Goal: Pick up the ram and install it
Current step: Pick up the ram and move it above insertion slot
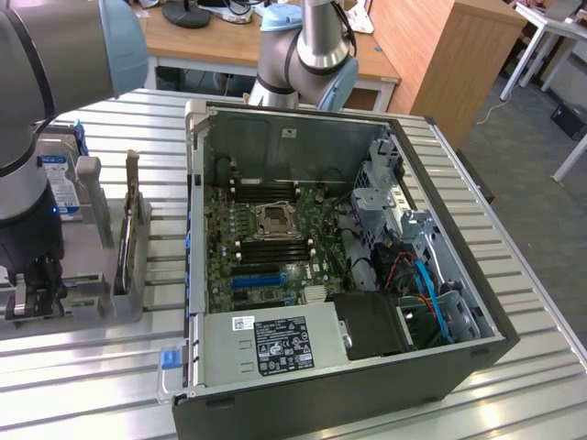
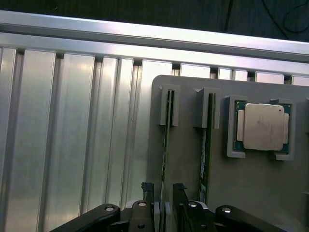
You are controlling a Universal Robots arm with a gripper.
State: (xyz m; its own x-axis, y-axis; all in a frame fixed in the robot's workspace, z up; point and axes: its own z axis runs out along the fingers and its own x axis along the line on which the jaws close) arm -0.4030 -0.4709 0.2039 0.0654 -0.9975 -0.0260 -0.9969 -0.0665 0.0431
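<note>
A ribbed aluminium table (image 1: 541,302) is carrying everything here, with wooden desks (image 1: 229,46) standing behind it. A grey holder plate (image 2: 188,159) is lying on the slats, and the rest is placed against that plate. The open computer case (image 1: 275,137) is sitting beside the plate, toward the exterior view's right, with its motherboard (image 1: 275,247) facing up. The robot arm (image 1: 37,92) is reaching down over the plate.

The ram (image 2: 166,145) is standing on edge in a slot of the plate, not yet lifted. A second stick (image 2: 205,145) is standing in the neighbouring slot, just beside it. A square silver CPU (image 2: 263,126) is resting in its own corner brackets on the plate, beyond the second stick.

The gripper (image 2: 163,186) is hovering low over the plate, its fingers (image 2: 148,188) opened only narrowly. They are straddling the ram's top edge, one on each side. Whether they are touching it is not clear, and nothing is being carried.
</note>
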